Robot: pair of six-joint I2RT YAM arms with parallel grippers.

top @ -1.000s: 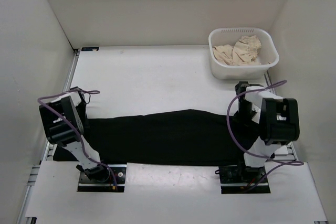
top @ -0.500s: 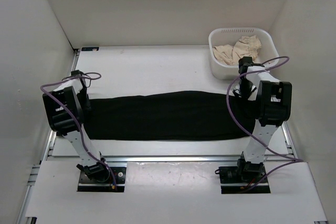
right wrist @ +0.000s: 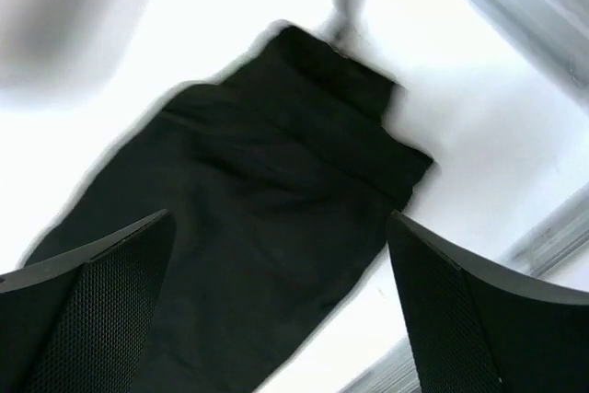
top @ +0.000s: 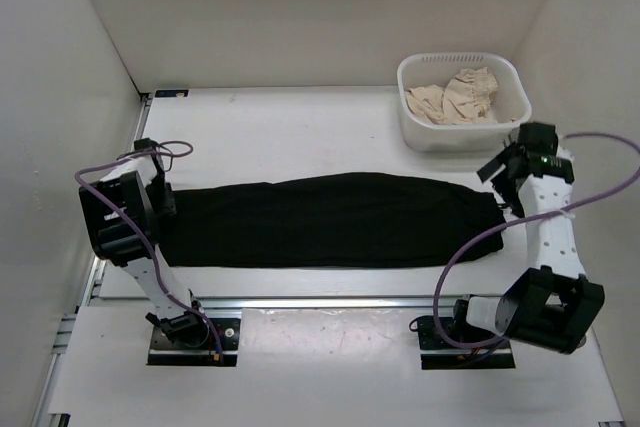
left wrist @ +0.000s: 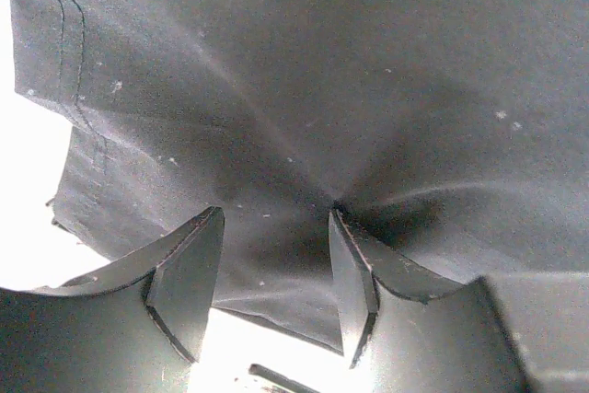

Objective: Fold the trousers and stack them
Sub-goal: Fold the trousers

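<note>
Item inspected: black trousers point(top: 330, 222). They lie flat on the white table point(top: 300, 137) as one long, narrow band running left to right across the middle of the overhead frame. The left end sits under the left arm and the right end stops just short of the right arm.

Left pincer point(left wrist: 276, 218): down on the left end of the trousers. In its wrist view the two fingers point(left wrist: 184, 278) stand partly spread, with cloth filling the gap behind them. Creases in the fabric run together at the tip of the finger on the right of that frame. A stitched seam shows at the upper left, and the garment's edge shows at the lower left against bright table.

Right pincer point(right wrist: 278, 220): spread wide and empty. It is raised clear of the cloth, at the right of the overhead frame just beyond the trousers' right end. Its wrist view looks down on that end, which is blurred and lies well apart from both fingers.

Also noted: a white plastic basket point(top: 450, 137) at the upper right of the table holds a crumpled beige cloth point(top: 455, 97).
</note>
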